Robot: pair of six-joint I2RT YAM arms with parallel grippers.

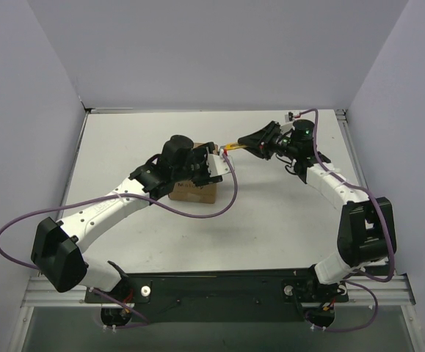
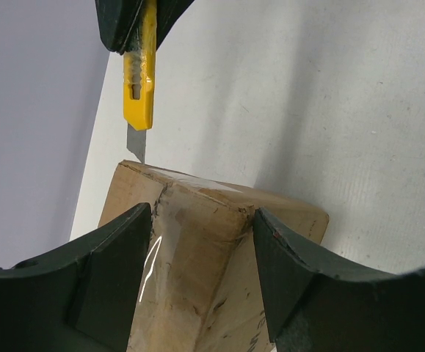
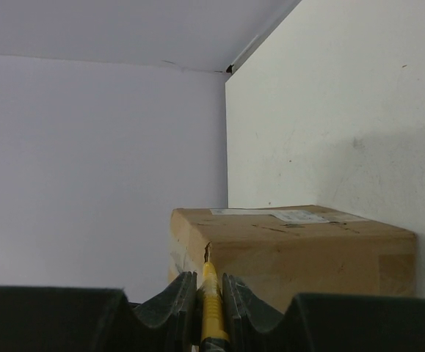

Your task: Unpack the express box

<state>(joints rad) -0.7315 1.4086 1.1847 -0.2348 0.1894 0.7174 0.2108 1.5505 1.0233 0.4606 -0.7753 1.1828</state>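
The express box [image 1: 194, 193], a brown taped carton, sits left of the table's middle. My left gripper [image 1: 213, 166] comes down on its far right part. In the left wrist view both fingers [image 2: 109, 271] flank a corner of the express box [image 2: 197, 257], and my left gripper [image 2: 201, 220] is part open. Reaching in from the right, my right gripper [image 1: 246, 144] is shut on a yellow utility knife [image 1: 230, 147]. The blade of the utility knife [image 2: 140, 81] touches the box's far top edge. The right wrist view shows the utility knife [image 3: 211, 301] between the jaws of my right gripper [image 3: 209, 282], its tip at the edge of the express box [image 3: 300, 249].
A purple cable [image 1: 227, 199] loops from the left wrist down beside the box. Pale enclosure walls [image 1: 36, 110] close in the left, back and right of the white table [image 1: 285, 220]. A white label [image 3: 296, 216] lies on the box's top face.
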